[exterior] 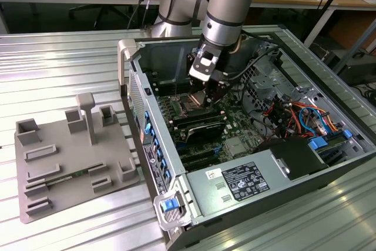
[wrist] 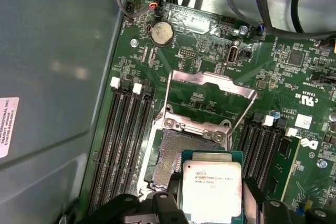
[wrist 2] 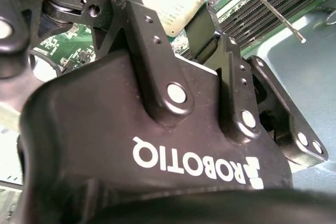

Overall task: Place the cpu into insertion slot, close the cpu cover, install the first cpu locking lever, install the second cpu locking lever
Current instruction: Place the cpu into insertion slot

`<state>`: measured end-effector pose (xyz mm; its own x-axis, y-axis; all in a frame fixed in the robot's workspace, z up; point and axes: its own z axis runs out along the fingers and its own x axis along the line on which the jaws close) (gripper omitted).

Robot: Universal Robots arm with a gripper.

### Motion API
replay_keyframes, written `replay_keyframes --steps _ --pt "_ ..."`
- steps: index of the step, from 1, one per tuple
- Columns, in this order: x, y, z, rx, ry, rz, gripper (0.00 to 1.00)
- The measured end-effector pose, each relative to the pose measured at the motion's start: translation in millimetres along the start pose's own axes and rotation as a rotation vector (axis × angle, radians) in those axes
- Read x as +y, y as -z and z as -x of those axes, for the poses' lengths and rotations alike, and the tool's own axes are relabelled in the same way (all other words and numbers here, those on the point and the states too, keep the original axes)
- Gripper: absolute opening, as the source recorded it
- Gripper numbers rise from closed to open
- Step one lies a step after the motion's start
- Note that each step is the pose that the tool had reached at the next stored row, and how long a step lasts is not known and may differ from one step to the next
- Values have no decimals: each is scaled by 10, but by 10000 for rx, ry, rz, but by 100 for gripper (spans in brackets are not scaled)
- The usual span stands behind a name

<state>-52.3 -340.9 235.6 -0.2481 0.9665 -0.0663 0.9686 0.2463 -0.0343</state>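
**One cpu (wrist: 211, 184) pinched over a corner of the insertion slot (wrist: 169, 157)**

Two opposite edges of the cpu sat pinched between the jaws. In the first wrist view it hung over one corner of the insertion slot, out of line with the slot's silver rim. The cpu cover (wrist: 210, 81) stood tilted up on its hinge, on the side of the slot away from the cpu. Long black memory slots (wrist: 122, 140) ran close along both sides of the slot, and the grey case wall (wrist: 52, 77) rose just beyond one bank. In the second wrist view a thin silver lever (wrist 2: 273, 10) stood clear of the board beside the fingers (wrist 2: 140, 24). In the exterior view the arm (exterior: 229, 4) reached down through the open side of the computer case (exterior: 150, 139), with black cables (exterior: 258, 69) hanging near it. A grey fixture tray (exterior: 64, 163) lay on the ribbed metal surface (exterior: 59, 57), well apart at the exterior view's left. A black printed label marked the power supply (exterior: 205, 204), and small dark lettering the cpu's face.
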Motion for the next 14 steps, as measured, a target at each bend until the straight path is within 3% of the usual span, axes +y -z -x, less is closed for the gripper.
replay_keyframes --steps 14 --pt "0 -3 0 32 -931 -62 55"
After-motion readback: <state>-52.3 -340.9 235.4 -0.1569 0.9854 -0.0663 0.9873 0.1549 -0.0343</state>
